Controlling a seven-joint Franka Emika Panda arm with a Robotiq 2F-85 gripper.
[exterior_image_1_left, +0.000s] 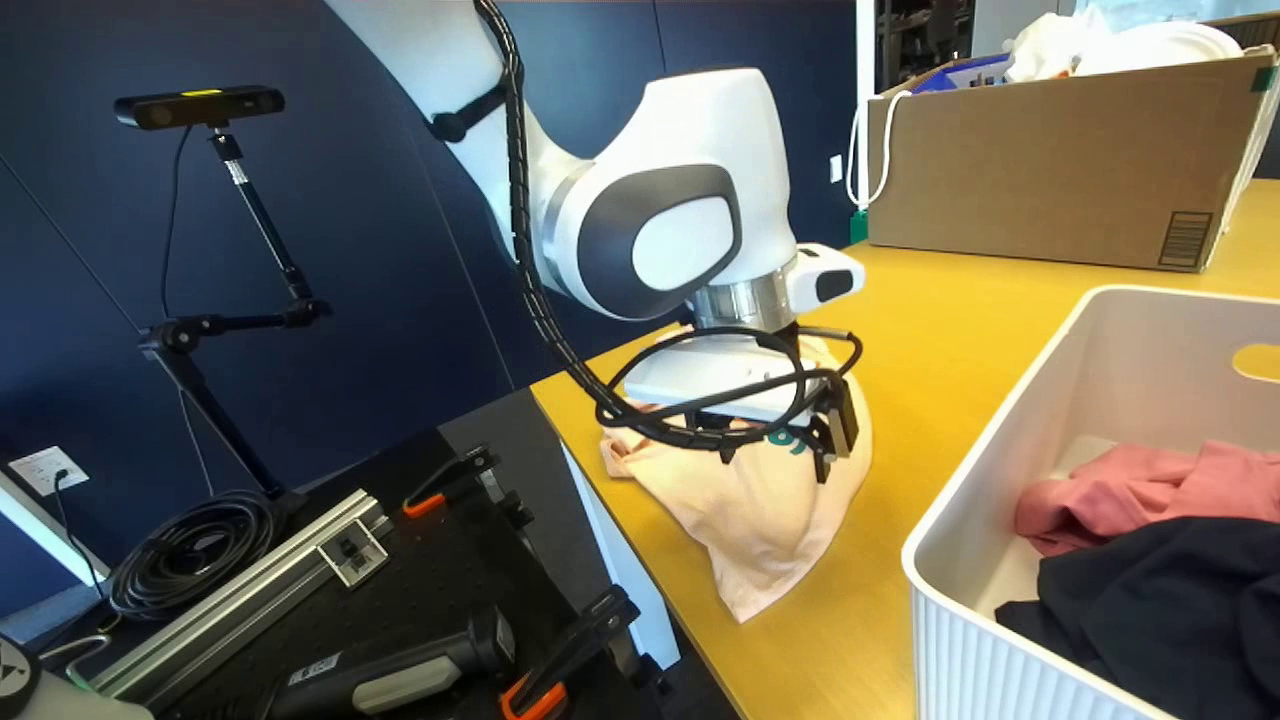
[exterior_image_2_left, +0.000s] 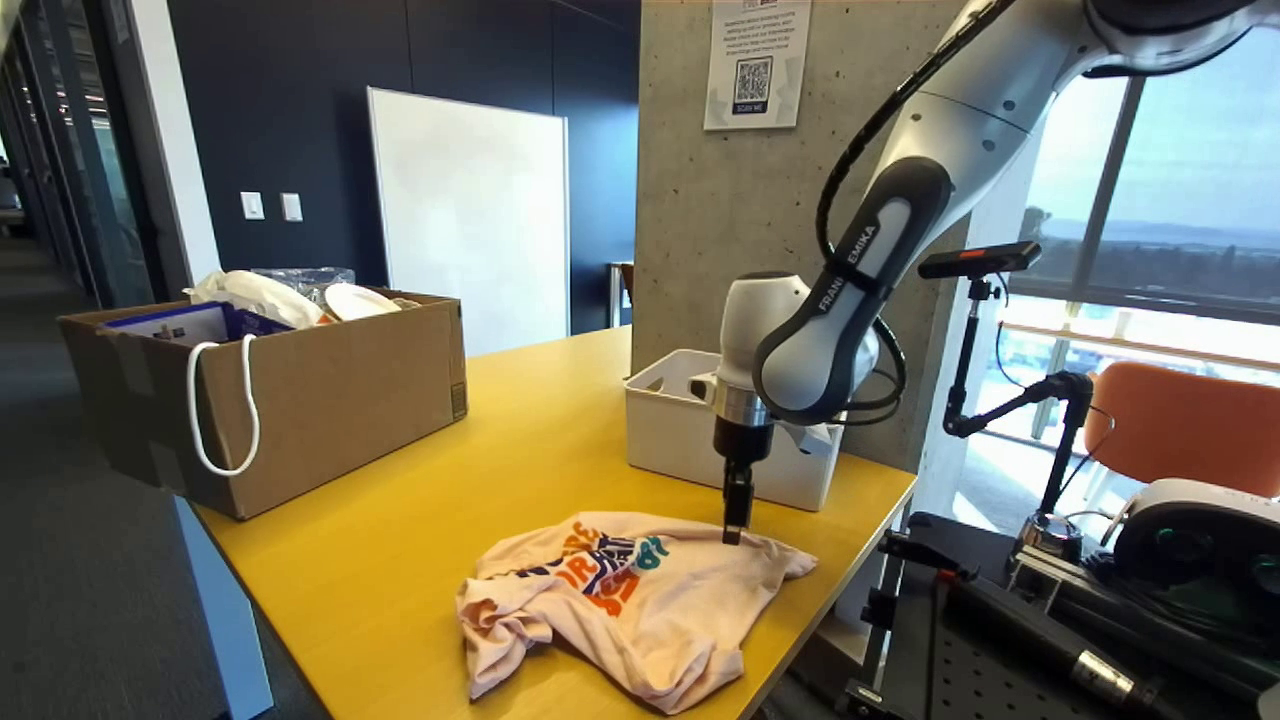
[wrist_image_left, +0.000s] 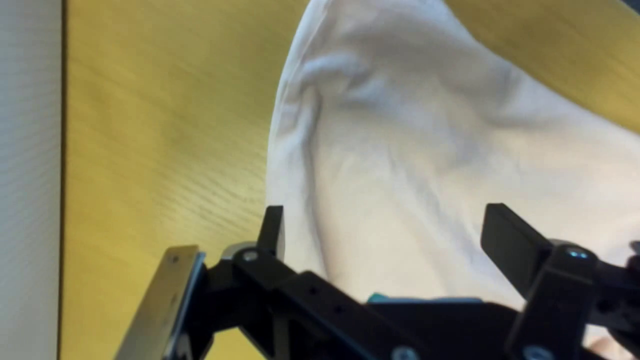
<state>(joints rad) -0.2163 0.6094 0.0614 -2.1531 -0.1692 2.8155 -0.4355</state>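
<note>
Fingers (wrist_image_left: 517, 250) are spread wide, hanging right over one edge of the pink shirt (exterior_image_2_left: 650, 625); honestly can't tell if they're touching it. Shirt's lying all rumpled on the yellow desk (exterior_image_2_left: 530, 440), colorful lettering (exterior_image_2_left: 610, 565) facing up. White bin (exterior_image_2_left: 668, 440) is near it, with some rosy cloth (exterior_image_1_left: 1180, 495) and dark cloth (exterior_image_1_left: 1160, 610) bunched up inside. Cardboard box (exterior_image_2_left: 350, 420) is well apart, further along the desk.
</note>
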